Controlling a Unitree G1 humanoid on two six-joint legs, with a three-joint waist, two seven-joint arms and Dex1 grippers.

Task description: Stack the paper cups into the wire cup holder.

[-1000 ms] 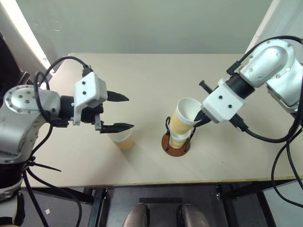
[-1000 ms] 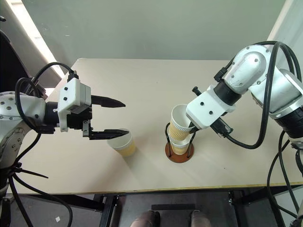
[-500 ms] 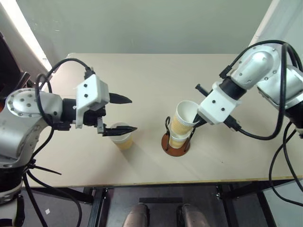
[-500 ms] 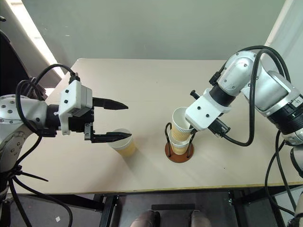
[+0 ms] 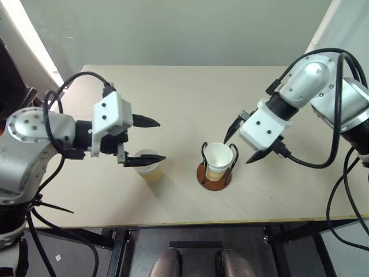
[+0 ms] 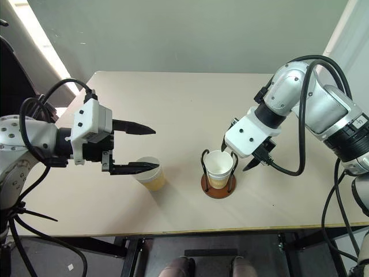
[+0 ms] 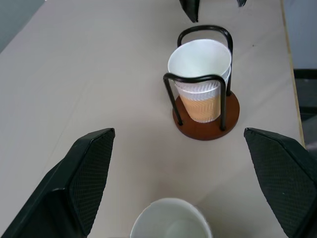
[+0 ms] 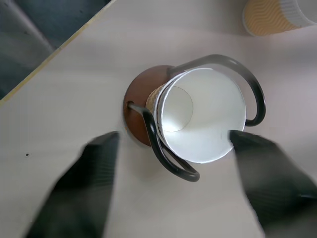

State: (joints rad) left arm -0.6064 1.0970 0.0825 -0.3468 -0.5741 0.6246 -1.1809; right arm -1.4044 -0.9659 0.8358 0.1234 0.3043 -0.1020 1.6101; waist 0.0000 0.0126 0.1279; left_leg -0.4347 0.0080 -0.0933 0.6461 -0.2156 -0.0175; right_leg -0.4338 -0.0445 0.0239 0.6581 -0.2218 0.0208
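The left gripper (image 5: 145, 139) is spread wide and grasps nothing. Its two black fingers reach level toward the middle of the table (image 5: 173, 92), one above the other as the head views show them. A loose cup (image 5: 147, 165) stands upright on the table just under and beyond the lower fingertip; from the head views I cannot tell whether the finger touches its rim. The left wrist view shows the cup's white rim (image 7: 171, 219) low between the two fingers with clear gaps on both sides, so nothing is gripped.

Farther along the left gripper's line stands the holder (image 5: 214, 174), its brown disc flat on the table and its black wire loops upright. Stacked cups (image 6: 219, 168) sit inside the loops, mouth up. The left wrist view shows two rims, one nested in the other, with a tan wall below them; the head views show mostly the white mouth.

The right gripper (image 5: 243, 140) hangs just above and to the right of the holder, pointing steeply down, its fingers released and spread apart. One fingertip stands beyond the cup's far rim, the other off to its right side; neither touches it. The right wrist view looks straight down into the top cup (image 8: 200, 115), with a finger blurred on either side, and the loose cup lying at a corner.
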